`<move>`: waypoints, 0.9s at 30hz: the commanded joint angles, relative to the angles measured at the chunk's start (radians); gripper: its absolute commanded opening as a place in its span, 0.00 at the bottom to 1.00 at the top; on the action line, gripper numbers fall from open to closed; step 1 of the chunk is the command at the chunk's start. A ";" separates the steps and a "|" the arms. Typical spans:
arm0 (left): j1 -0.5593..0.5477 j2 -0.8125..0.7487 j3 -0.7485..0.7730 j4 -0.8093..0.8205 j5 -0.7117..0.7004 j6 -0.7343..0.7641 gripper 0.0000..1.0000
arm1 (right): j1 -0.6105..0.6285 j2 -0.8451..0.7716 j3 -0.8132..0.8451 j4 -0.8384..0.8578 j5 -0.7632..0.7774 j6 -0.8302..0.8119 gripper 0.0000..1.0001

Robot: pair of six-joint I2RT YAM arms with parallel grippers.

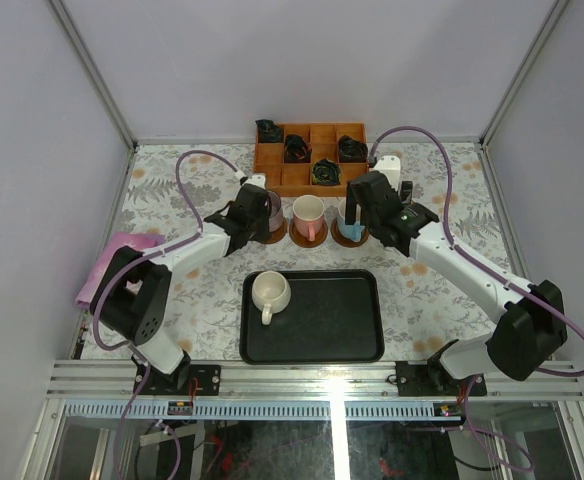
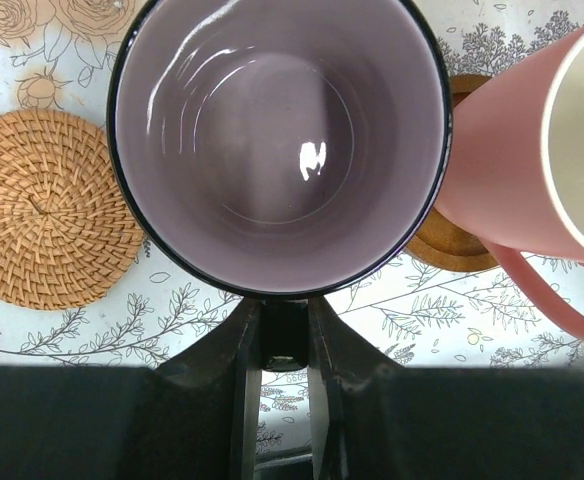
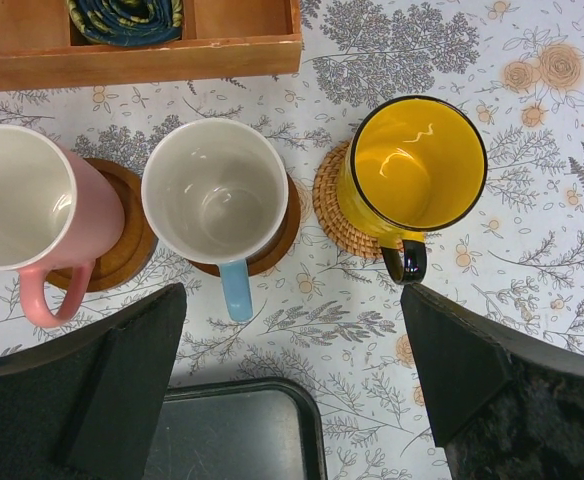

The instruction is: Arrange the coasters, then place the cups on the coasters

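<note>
**Left pincer** [image 2: 285,318]: closed narrow on the dark handle of the mauve cup [image 2: 277,140], just under the rim. The cup is upright and fills the upper centre of the left wrist view. Whether its base rests on anything cannot be told.

- Left of the mauve cup: a bare woven coaster [image 2: 47,220] lies flat on the worktop [image 1: 212,310], its edge close to the cup wall.
- Right of the mauve cup: the pink cup [image 2: 517,140] stands on a wooden coaster [image 2: 452,245]. Little room shows between the two cup walls.

**Right pincer** [image 3: 292,288]: wide, holding nothing. It hangs over the strip of worktop between the cup row and the corner of the black tray [image 3: 242,430].

- Ahead of it, the light blue cup [image 3: 215,190] sits on a brown coaster [image 3: 277,240], handle toward the pincer.
- The yellow cup [image 3: 412,165] sits off-centre on a second woven coaster [image 3: 330,205], the coaster's left edge exposed.
- The orange box [image 3: 132,60] runs along the upper left of the frame, with a band of open worktop between its near wall and the cups.

**Tray:** the cream cup [image 1: 270,292] stands at its left end. The remaining tray floor is bare.
</note>
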 commanded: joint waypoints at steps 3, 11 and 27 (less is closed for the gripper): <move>0.009 0.009 0.054 0.050 0.004 0.003 0.00 | -0.017 0.006 0.042 0.027 -0.026 0.013 0.96; 0.008 0.009 0.062 0.007 0.004 -0.006 0.00 | -0.024 0.008 0.036 0.025 -0.051 0.032 0.96; 0.008 0.015 0.048 -0.002 0.006 -0.022 0.02 | -0.028 0.020 0.042 0.021 -0.075 0.042 0.96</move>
